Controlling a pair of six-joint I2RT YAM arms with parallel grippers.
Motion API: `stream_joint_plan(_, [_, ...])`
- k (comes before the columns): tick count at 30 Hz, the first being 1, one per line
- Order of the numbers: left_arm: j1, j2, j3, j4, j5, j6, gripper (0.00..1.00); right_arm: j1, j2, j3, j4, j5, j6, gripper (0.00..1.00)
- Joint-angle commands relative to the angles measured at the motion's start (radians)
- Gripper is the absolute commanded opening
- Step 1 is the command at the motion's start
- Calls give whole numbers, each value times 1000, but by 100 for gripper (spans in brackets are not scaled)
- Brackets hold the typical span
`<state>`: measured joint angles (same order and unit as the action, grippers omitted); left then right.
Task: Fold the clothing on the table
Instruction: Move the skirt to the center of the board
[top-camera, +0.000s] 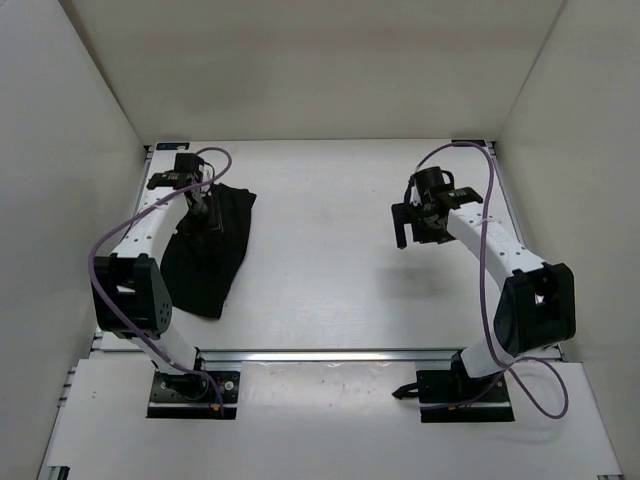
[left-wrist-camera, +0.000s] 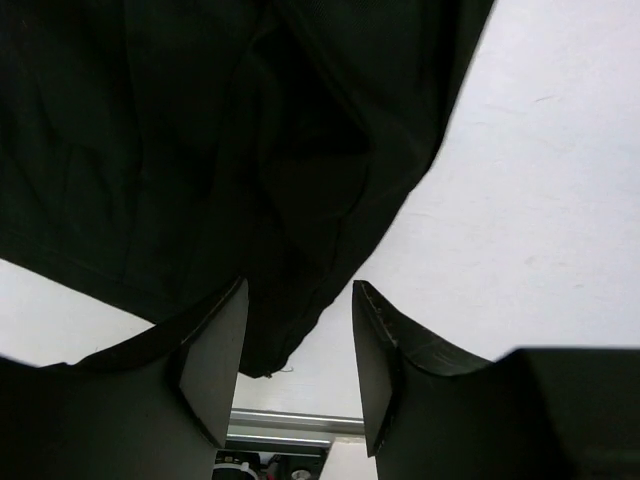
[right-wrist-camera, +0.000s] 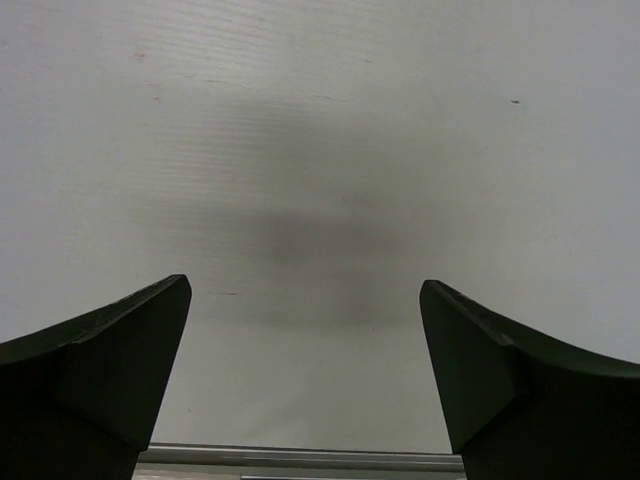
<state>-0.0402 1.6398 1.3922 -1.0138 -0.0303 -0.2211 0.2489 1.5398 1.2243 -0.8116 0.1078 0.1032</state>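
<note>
Black clothing (top-camera: 213, 250) at 9 o'clock on table (top-camera: 320, 270) | we see left gripper (top-camera: 207, 208) jaws wide over it, holding nothing | right gripper (top-camera: 411, 229) at 3 o'clock, jaws wide, empty

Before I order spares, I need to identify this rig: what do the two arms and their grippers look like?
The left arm and right arm both have white links, bulky black joint housings and black base plates. A purple cable loops along each. The left gripper and right gripper are black, with flat, wedge-shaped fingers. No markings show.
</note>
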Motion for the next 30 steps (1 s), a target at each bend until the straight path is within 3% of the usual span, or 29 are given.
stream_joint_plan(1, [-22, -46, -74, 21, -52, 11, 57, -2, -84, -22, 40, 52, -8, 96])
stream_joint_plan(5, [-33, -60, -128, 32, -77, -4, 56, -60, -159, -80, 80, -66, 26, 91])
stream_joint_plan(15, [-107, -60, -306, 83, -97, -47, 58, -89, -224, -131, 98, -160, 64, 90])
stream_joint_plan(17, [-122, -61, -353, 113, -71, -55, 65, -91, -233, -144, 120, -168, 69, 91])
stream_joint_plan(20, [-159, -55, -404, 144, -60, -76, 64, -83, -228, -148, 115, -178, 78, 90])
stream_joint_plan(22, [-165, -37, -410, 146, -27, -77, 49, -83, -228, -144, 123, -177, 79, 89])
stream_joint_plan(24, [-161, -9, -377, 141, 12, -78, 0, -79, -227, -137, 114, -189, 81, 89])
stream_joint_plan(26, [-184, -3, -313, 130, 30, -101, 0, -91, -237, -144, 117, -189, 81, 89])
stream_joint_plan(30, [-292, 95, 3, 67, 174, -173, 0, -140, -260, -166, 124, -204, 95, 88])
